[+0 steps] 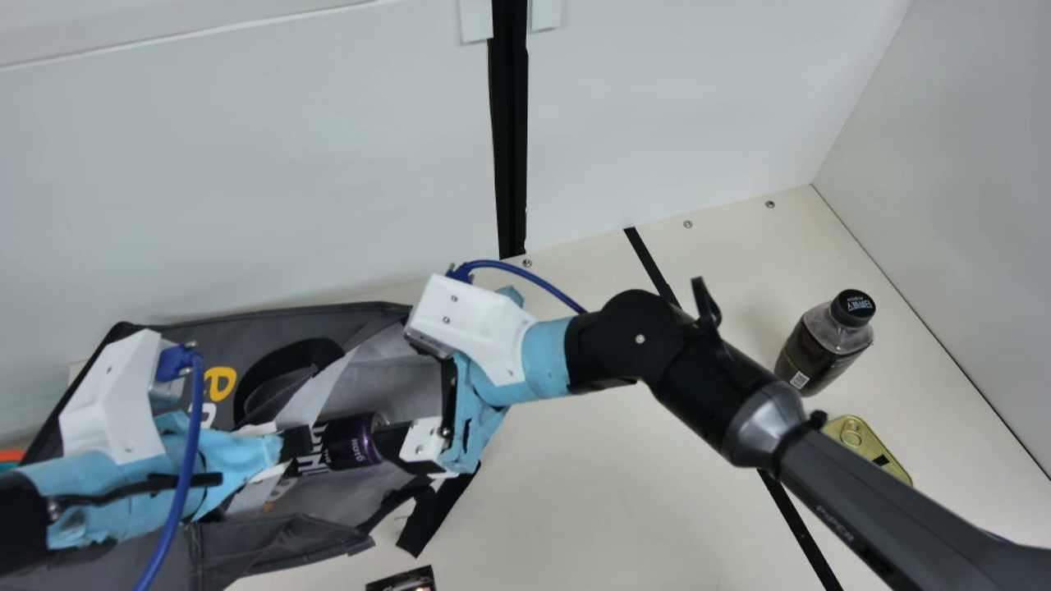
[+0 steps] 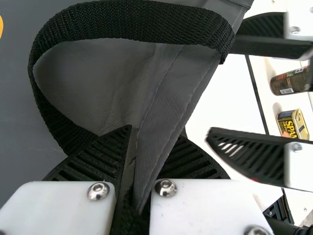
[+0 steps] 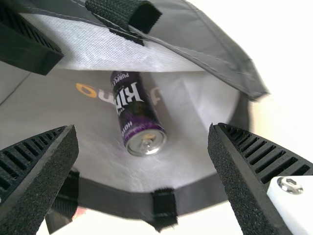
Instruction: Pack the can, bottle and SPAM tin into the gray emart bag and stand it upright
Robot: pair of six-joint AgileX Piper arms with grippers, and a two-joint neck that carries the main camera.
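The step in hand looks to be loading the can [image 3: 137,107], the first of the three to go in: it lies on its side inside the bag [image 1: 246,332], which is at 8 o'clock in the main view, laid down on the tabletop [image 1: 608,509]. The left pincer [image 2: 156,132] is closed on a fold of the bag's edge, beside the handle [image 2: 132,19], seemingly to keep the mouth open. The right pincer [image 3: 143,131] is at the mouth with its fingers wide apart, one to either side of the can's lid end as its wrist view has it, gripping nothing. In the main view the can's long axis runs roughly from 9 to 3 o'clock, tipped a little towards 2; its lid points to 3, out through the mouth, and its base points to 9, deeper in. The next move probably calls for backing the right pincer straight out without snagging the cloth, while the left keeps its hold, then going for the bottle [image 1: 809,357], upright near 3 o'clock, or the tin [image 1: 866,443] near 4. Standing the bag up should come last.
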